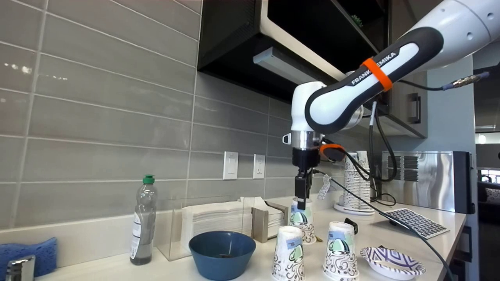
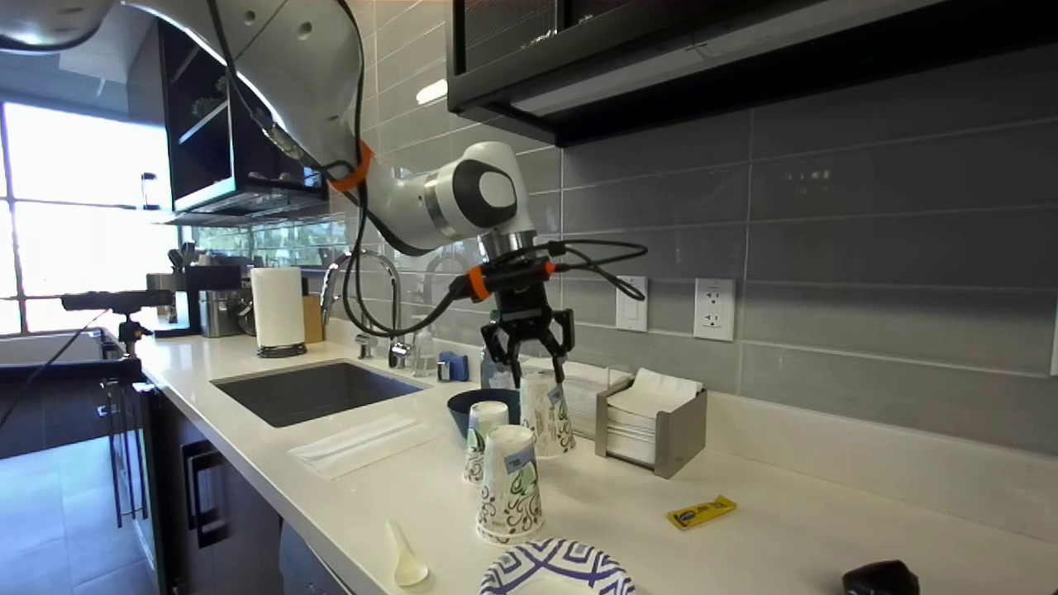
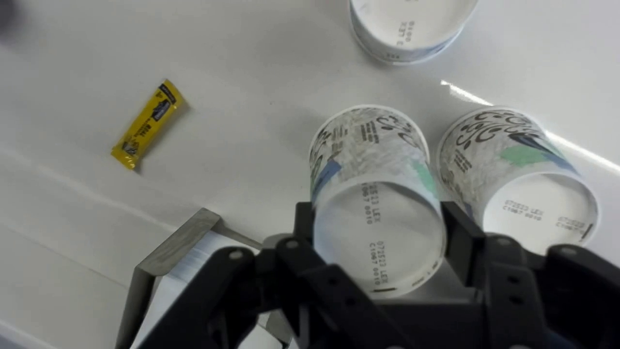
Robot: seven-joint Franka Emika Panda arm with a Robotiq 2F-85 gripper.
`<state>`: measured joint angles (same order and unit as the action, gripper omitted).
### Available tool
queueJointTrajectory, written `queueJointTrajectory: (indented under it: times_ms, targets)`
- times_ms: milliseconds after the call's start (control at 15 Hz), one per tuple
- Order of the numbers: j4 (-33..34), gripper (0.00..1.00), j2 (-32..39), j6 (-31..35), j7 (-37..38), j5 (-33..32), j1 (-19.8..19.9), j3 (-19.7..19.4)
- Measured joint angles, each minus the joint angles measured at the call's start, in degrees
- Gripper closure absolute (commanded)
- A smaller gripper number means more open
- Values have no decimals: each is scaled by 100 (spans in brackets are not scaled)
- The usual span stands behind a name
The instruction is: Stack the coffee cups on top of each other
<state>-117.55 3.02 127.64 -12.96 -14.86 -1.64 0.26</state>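
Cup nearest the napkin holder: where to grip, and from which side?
Probably by the upper side wall of that cup, just below its upturned base, from above. It stands mouth-down, tapering upward, so its narrow end sits up, with fingers of the end effector to either side. Another cup and the napkin holder stand nearby, making a sideways approach look tighter.

The gripper points down, its two fingers standing apart, with a broad gap between the tips and the black linkages flaring outward just above them. Directly over the gripper, the wrist stands close to upright, with a silver collar at its lower end. Above and to one side of the gripper, the white-and-black arm slants up and away, bent where it meets the wrist.
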Motion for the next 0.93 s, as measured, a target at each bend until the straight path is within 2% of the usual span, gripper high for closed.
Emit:
queueJointTrajectory:
  times_ms: [133,467,933]
  targets:
    - [-10,60,-292,-261,218,-297,-71,64]
    - [-14,60,-827,-770,379,-557,-252,390]
    - [-5,60,-960,-961,388,-573,-467,710]
